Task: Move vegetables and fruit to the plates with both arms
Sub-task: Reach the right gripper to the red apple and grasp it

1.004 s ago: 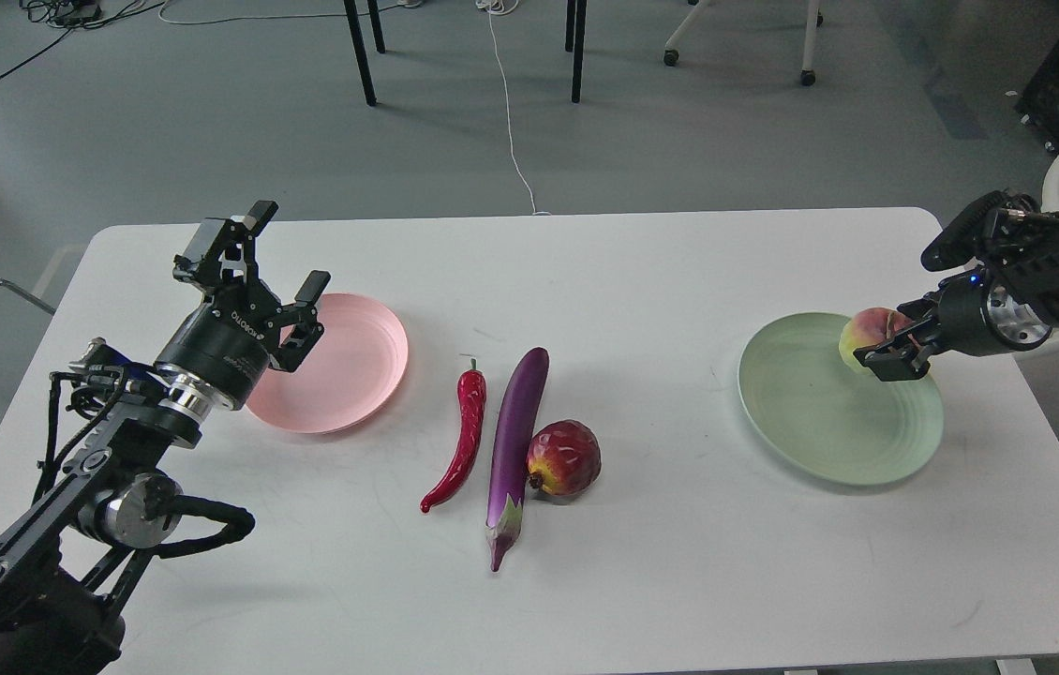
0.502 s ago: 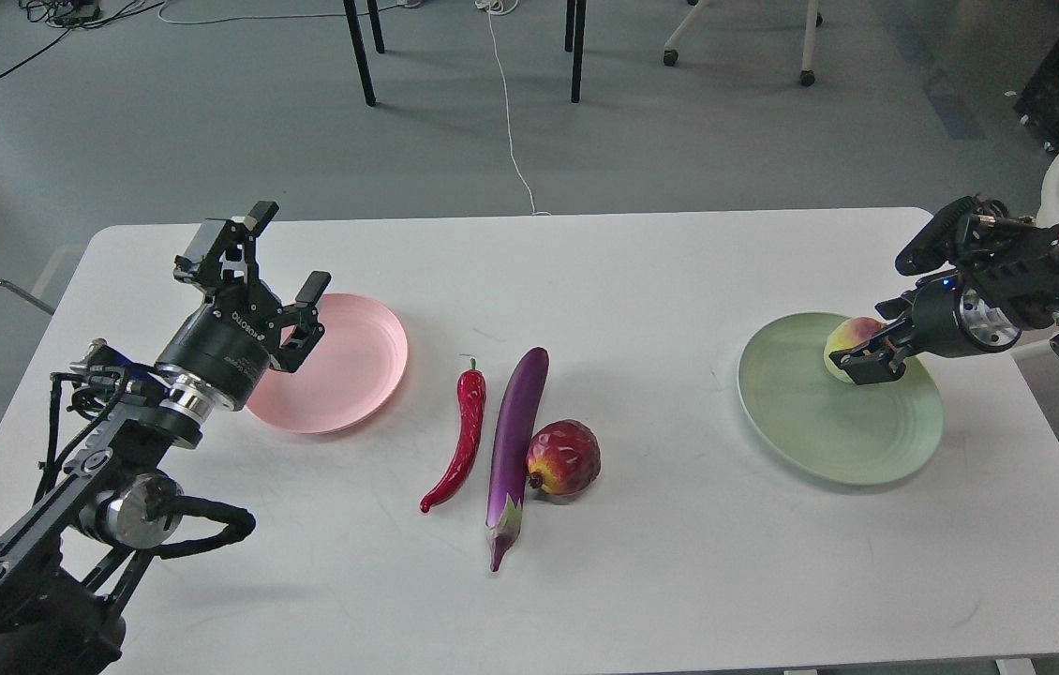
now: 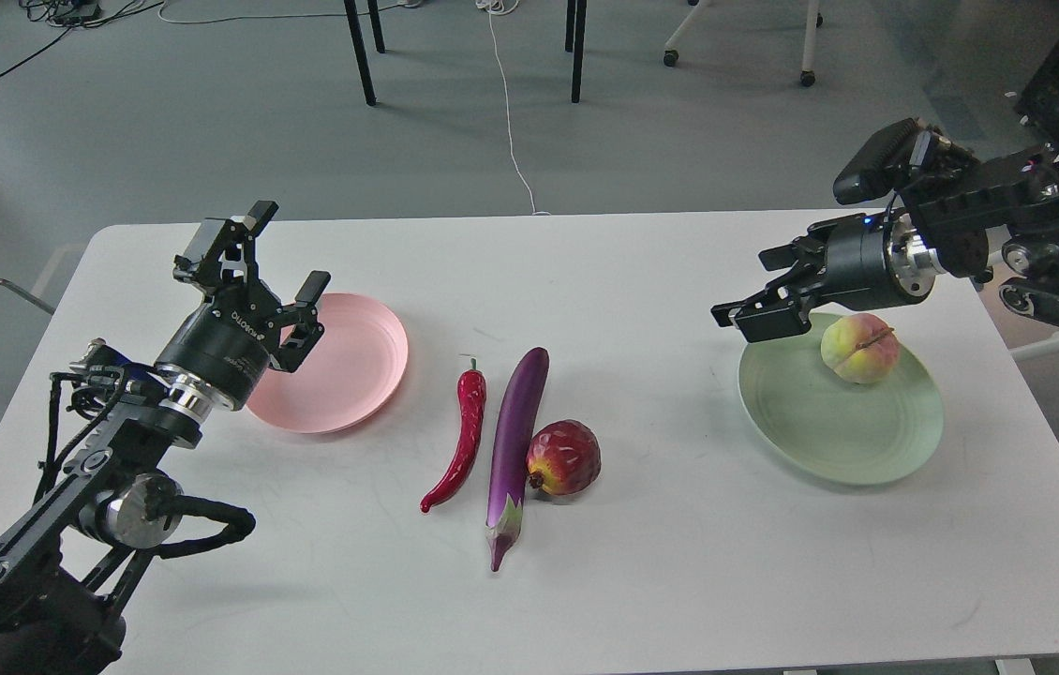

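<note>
The peach (image 3: 860, 348) lies on the pale green plate (image 3: 820, 431) at the right. My right gripper (image 3: 759, 298) is open and empty, raised above the plate's far left rim, apart from the peach. The pale pink plate (image 3: 342, 375) sits at the left with nothing on it. My left gripper (image 3: 286, 248) is open and empty, held above the pink plate's left edge. In the table's middle the red chili (image 3: 460, 438), the purple eggplant (image 3: 515, 445) and the pomegranate (image 3: 565, 457) lie side by side, the pomegranate touching the eggplant.
The white table (image 3: 642, 272) has its far edge behind the plates. Chair and table legs (image 3: 576, 47) and a white cable (image 3: 511, 122) are on the grey floor beyond. My left arm's elbow (image 3: 131, 497) stands over the table's front left.
My right gripper let go of the peach onto the green plate, opened, and rose up and to the left. The left arm has not moved.
</note>
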Robot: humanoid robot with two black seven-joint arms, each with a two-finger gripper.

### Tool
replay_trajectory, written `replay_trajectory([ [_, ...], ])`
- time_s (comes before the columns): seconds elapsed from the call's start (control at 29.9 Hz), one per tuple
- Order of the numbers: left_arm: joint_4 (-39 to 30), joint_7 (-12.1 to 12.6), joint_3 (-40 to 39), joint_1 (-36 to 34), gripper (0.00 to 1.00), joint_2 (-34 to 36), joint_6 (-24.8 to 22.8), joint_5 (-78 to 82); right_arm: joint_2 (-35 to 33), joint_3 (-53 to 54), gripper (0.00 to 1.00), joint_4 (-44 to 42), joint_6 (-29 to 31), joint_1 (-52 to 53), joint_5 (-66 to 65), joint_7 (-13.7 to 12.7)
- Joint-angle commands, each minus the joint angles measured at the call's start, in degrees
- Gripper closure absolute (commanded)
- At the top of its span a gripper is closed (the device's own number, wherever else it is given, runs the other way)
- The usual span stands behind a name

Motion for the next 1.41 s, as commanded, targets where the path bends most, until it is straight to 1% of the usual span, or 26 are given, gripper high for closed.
replay_trajectory([
  [0.0,0.0,0.0,0.0,0.5,0.00,0.1,0.1,0.0,4.5,0.0,0.03,1.4,0.0,-0.2,1.9,0.0],
  [0.3,-0.4,0.0,0.0,1.1,0.00,0.3,0.0,0.1,15.6,-2.3,0.03,0.4,0.3,-0.9,4.7,0.0],
  [0.43,-0.5,0.0,0.0,1.5,0.00,0.3,0.0,0.2,18.7,-5.9,0.03,-1.8,0.3,-2.2,4.7,0.0],
  [0.54,-0.5,0.0,0.0,1.6,0.00,0.3,0.0,0.2,21.0,-6.2,0.03,-3.7,-0.1,-4.0,4.7,0.0],
  [0.84,-0.5,0.0,0.0,1.7,0.00,0.2,0.0,0.1,25.4,-6.3,0.04,-7.4,-0.4,-7.0,4.7,0.0],
  [1.0,-0.6,0.0,0.0,1.7,0.00,0.3,0.0,0.2,27.4,-6.3,0.05,-10.2,-0.5,-7.8,4.7,0.0],
  [1.14,-0.6,0.0,0.0,1.7,0.00,0.4,0.0,0.1,27.9,-6.3,0.08,-10.4,-0.6,-8.0,4.8,0.0],
  [1.2,-0.5,0.0,0.0,1.7,0.00,0.4,0.0,0.2,28.3,-6.4,0.11,-10.5,-0.5,-8.8,4.8,0.0],
  [1.24,-0.6,0.0,0.0,1.8,0.00,0.4,0.0,0.1,28.3,-6.5,0.15,-10.5,-0.5,-9.0,4.8,0.0],
  [1.3,-0.6,0.0,0.0,1.8,0.00,0.5,0.0,0.2,28.3,-6.7,0.25,-10.5,-0.5,-9.0,4.8,0.0],
  [1.37,-0.6,0.0,-0.1,2.1,0.00,0.6,0.0,0.2,28.2,-6.8,0.39,-10.4,-0.5,-9.0,4.8,0.0],
])
